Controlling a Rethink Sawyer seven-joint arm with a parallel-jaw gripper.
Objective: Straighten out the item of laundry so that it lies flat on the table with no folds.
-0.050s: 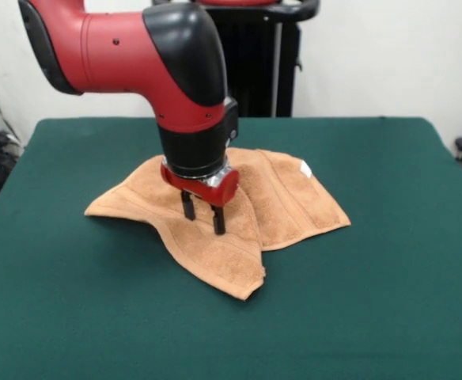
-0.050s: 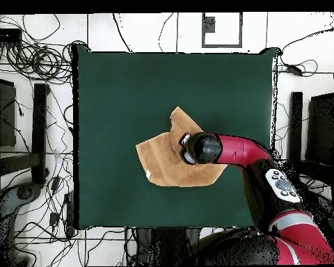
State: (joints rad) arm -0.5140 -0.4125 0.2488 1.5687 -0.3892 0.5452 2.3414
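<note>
Mid-straightening: the red and black arm's gripper (image 1: 203, 215) is touching the folded orange-tan terry-cloth towel (image 1: 290, 207).

Its two dark fingers are standing wide apart, gripping nothing, while the towel is lying mid-way across the dark green felt table (image 1: 373, 301) with one flap doubled over; next, I judge, it needs moving to that flap's corner to draw it outward.

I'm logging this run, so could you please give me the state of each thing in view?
Towel: crumpled, with folds, one flap lying over the middle, white tag showing; not yet flat.
Gripper: open, pointing down over the towel's middle, tips at the cloth.
Table: green cover, bears the towel near its centre.
</note>
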